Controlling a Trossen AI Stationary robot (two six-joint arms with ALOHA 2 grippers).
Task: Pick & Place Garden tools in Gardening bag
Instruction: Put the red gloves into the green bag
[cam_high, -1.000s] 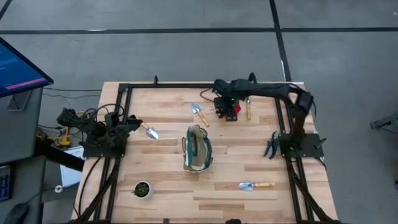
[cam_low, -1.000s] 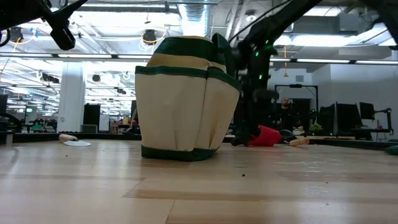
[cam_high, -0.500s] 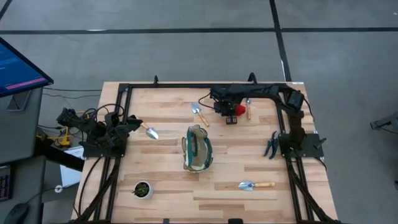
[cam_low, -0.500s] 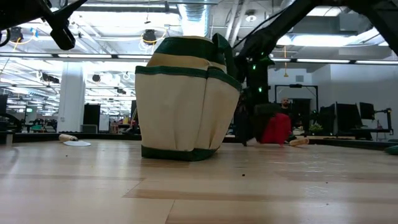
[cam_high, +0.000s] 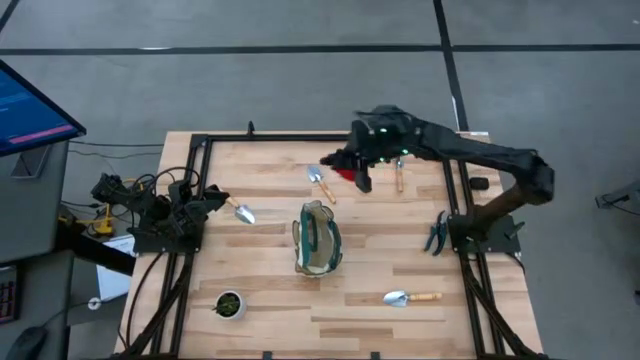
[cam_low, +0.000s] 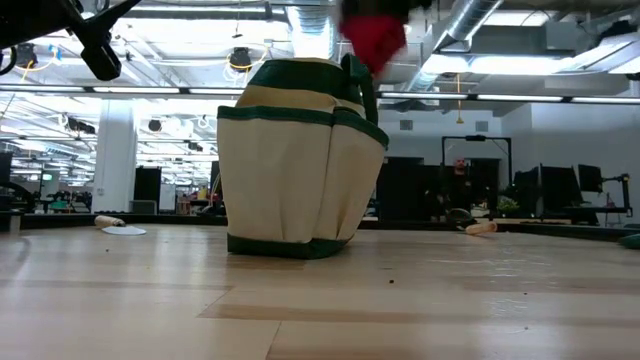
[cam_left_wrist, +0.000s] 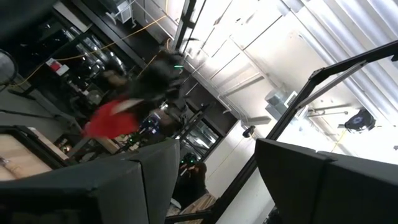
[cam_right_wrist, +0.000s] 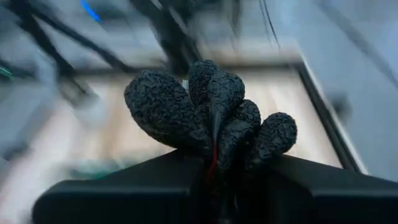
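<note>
The red-and-black item (cam_high: 343, 173), a glove by its look, hangs high over the table's far middle with my right gripper (cam_high: 350, 168) shut on it. It shows red in the low view (cam_low: 375, 35) and with black knobbly finger ends in the right wrist view (cam_right_wrist: 205, 112). The gardening bag (cam_high: 317, 238) stands upright on its base mid-table. Trowels lie flat on the table at the far middle (cam_high: 320, 183), the left (cam_high: 241, 211) and the near right (cam_high: 410, 298). My left gripper (cam_high: 215, 197) waits open at the left edge. My right gripper pinches the red-and-black item between its two fingers, with the black finger ends (cam_right_wrist: 214, 134) bunched and sticking out past them. The fingers slant down, coming from the table's right. The item is lifted clear of the table, higher than the bag's rim.
A wooden-handled tool (cam_high: 398, 175) lies right of the raised gripper. Blue-handled pruners (cam_high: 436, 232) lie by the right arm's base. A small white pot (cam_high: 229, 304) stands near left. A black frame (cam_high: 205, 140) runs around the table's edges.
My right gripper was low over the red-and-black item on the table's far side. It has since risen steeply and tipped up from pointing down, drifting toward the table's left. The item has gone from lying on the wood to hanging clear of it.
</note>
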